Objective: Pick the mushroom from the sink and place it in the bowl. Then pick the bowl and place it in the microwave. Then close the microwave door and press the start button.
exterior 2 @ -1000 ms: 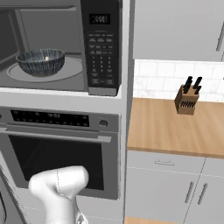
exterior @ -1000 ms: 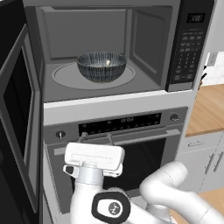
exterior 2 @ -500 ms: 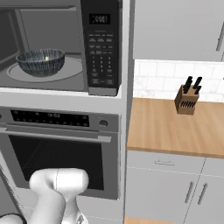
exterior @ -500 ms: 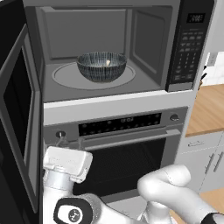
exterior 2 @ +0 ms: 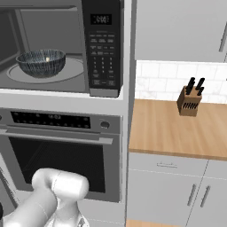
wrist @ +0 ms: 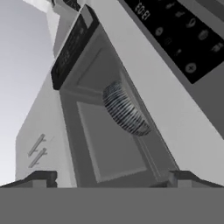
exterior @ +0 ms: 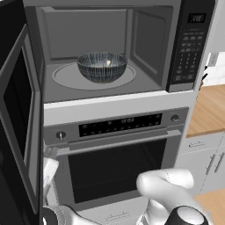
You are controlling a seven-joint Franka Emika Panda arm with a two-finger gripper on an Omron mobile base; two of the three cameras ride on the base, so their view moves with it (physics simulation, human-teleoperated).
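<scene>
Left base view: bowl (exterior: 102,67) seated on turntable inside microwave (exterior: 110,48); microwave door (exterior: 19,127) swung open at left.
Right base view: bowl (exterior 2: 41,62) in cavity, left of keypad.
Hand view: hand (wrist: 111,179) spread, empty, aimed up at striped bowl (wrist: 124,109).

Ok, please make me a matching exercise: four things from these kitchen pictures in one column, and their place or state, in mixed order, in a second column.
Things:
1. bowl
2. microwave door
3. knife block
4. gripper

Place or state:
a. on the wooden counter
b. jaws apart, holding nothing
c. on the turntable inside the microwave
d. swung open to the left

Pairs: 1-c, 2-d, 3-a, 4-b
</scene>
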